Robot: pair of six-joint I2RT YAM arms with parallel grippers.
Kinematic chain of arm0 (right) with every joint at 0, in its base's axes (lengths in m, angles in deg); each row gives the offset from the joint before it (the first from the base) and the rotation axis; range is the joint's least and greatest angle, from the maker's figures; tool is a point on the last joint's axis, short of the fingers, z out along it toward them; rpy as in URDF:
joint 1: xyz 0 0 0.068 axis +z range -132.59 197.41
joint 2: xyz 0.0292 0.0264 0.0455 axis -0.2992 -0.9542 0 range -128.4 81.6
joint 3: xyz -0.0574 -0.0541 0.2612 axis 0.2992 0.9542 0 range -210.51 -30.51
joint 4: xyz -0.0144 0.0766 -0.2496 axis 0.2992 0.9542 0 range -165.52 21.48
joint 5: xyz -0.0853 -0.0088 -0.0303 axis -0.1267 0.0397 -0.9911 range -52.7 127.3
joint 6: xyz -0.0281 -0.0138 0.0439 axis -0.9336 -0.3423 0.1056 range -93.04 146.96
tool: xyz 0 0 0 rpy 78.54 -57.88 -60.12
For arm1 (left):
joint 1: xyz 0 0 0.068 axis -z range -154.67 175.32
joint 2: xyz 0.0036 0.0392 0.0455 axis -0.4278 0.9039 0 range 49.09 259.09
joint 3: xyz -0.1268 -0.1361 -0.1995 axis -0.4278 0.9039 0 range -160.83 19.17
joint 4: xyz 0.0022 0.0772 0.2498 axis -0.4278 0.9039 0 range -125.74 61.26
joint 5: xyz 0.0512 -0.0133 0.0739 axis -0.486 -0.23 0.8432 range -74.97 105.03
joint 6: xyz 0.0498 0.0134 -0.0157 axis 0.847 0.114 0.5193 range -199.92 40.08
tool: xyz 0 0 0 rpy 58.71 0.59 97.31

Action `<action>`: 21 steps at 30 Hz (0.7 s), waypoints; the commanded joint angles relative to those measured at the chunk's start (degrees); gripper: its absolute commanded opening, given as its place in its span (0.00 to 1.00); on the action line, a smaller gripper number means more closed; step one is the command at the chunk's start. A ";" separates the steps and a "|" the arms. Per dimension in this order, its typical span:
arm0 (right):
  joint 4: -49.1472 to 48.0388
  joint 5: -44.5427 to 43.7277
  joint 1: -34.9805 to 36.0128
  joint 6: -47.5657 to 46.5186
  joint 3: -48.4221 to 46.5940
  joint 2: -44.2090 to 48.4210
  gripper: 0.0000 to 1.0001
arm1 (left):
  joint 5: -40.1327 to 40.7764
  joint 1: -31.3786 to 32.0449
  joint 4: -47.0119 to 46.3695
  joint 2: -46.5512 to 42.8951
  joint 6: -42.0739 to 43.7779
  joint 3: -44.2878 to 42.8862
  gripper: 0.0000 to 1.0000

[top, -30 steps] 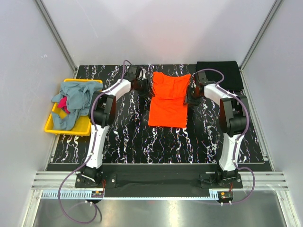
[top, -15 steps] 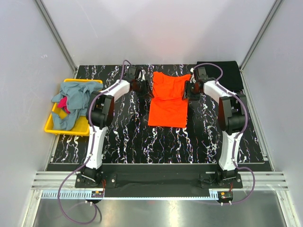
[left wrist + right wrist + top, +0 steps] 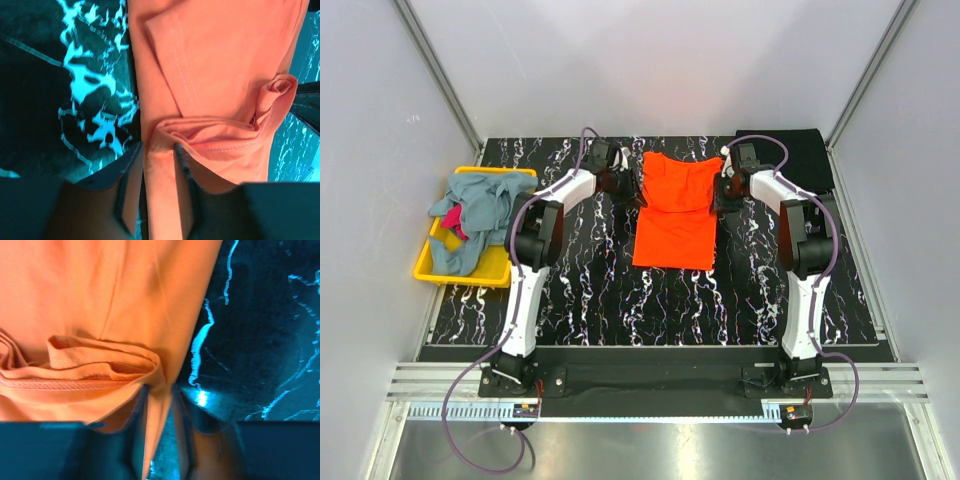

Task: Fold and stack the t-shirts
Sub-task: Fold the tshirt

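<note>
The orange t-shirt lies flat at the back middle of the table, its upper part doubled over. My left gripper is at its left edge and my right gripper at its right edge. In the left wrist view the left gripper is closing on a bunched fold of the orange t-shirt. In the right wrist view the right gripper is closing on the edge of the orange t-shirt. A black t-shirt lies folded at the back right. Grey-blue t-shirts and a magenta one are heaped in the bin.
The yellow plastic bin stands at the left edge of the black marbled table. White walls close in the back and both sides. Both arms reach to the back of the table.
The right gripper has shifted a little toward the back along the orange t-shirt's side. The shirt has hardly moved.
</note>
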 commanded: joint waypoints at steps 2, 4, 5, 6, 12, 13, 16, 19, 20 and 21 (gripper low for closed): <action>-1.38 0.10 -1.08 -0.70 -1.14 -0.18 0.17 | -3.12 0.00 -3.67 2.29 -2.29 -3.09 0.19; -1.47 0.01 -1.43 0.62 -0.61 -0.10 0.04 | -2.60 0.09 -4.02 2.12 -3.18 -2.92 0.06; -1.64 0.01 -1.43 0.97 -0.35 -0.01 0.01 | -1.46 0.00 -4.20 2.12 -3.79 -2.83 0.00; -2.08 -0.51 -1.61 1.49 0.52 0.17 0.00 | -0.93 0.09 -4.38 2.20 -4.14 -2.92 0.00; -4.46 -3.14 -2.22 3.96 3.87 1.92 0.00 | 1.35 -0.35 -4.73 2.30 -6.08 -1.70 0.00; -4.37 -3.07 -2.57 5.35 4.13 2.45 0.00 | 2.23 -0.44 -5.08 1.77 -6.34 -0.90 0.00; -5.42 -1.31 -3.98 7.55 6.68 4.29 0.00 | 3.56 -0.61 -7.89 -0.25 -6.96 1.91 0.00; -7.09 0.27 -4.42 8.79 8.62 4.74 0.00 | 2.95 -0.96 -11.05 -1.57 -7.92 3.06 0.00; -7.35 0.88 -4.33 9.06 8.71 4.56 0.00 | 1.81 -0.88 -12.01 -1.49 -8.27 2.97 0.00; -7.71 2.10 -4.42 9.41 9.14 4.48 0.00 | 0.76 -0.88 -12.98 -1.31 -8.63 2.97 0.00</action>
